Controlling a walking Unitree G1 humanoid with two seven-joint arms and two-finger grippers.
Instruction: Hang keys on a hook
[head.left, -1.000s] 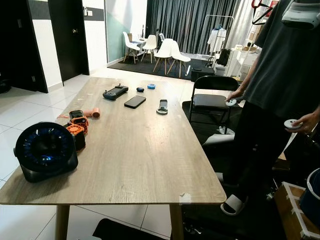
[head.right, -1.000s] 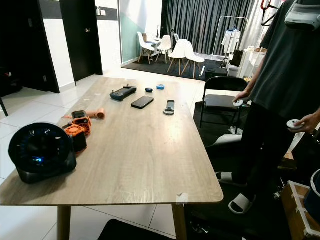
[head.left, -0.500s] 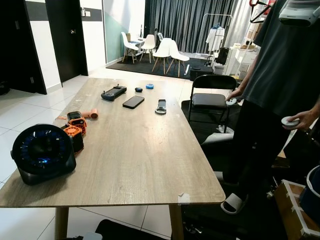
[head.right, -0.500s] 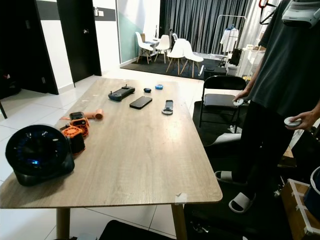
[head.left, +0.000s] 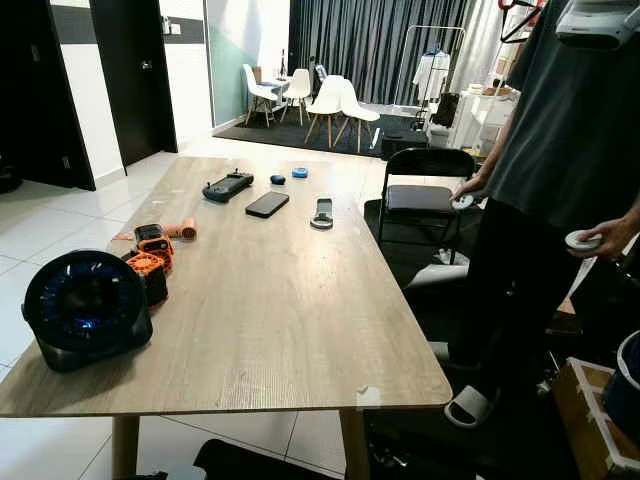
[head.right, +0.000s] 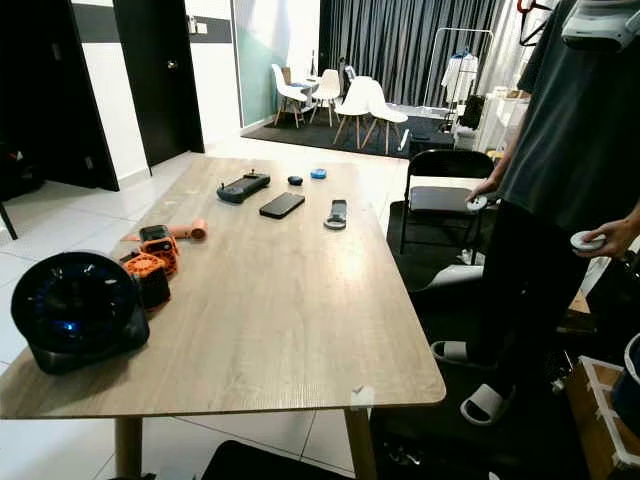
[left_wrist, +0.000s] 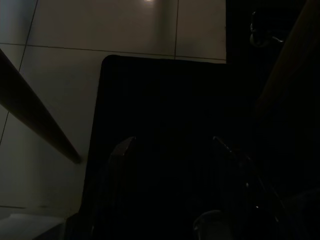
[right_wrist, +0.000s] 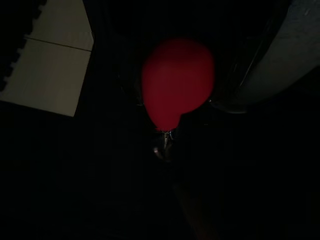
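head cam first: you're facing a long light wood tabletop (head.left: 270, 300). near your left sits a round black fan with a blue glow (head.left: 85, 308), with orange and black gadgets (head.left: 150, 262) just behind it. farther along lie a black handheld controller (head.left: 227, 185), a black smartphone (head.left: 268, 204), a small grey and black device (head.left: 322, 213) and two little round pucks, one dark and one blue (head.left: 300, 173). a black folding chair (head.left: 424, 196) stands past the right edge, and a person in a dark grey shirt (head.left: 560, 130) stands beside it holding a white controller in each hand.

left wrist: very dark. you can make out pale floor tiles (left_wrist: 100, 25), a black mat (left_wrist: 160, 130) and a slanted wooden leg. can't tell whether this pincer is spread or pressed together.

right wrist: almost black, but a red rounded key fob (right_wrist: 177, 82) with a bit of metal ring under it hangs dead centre, right by the pincer. can't tell if the fingers are pinching it.
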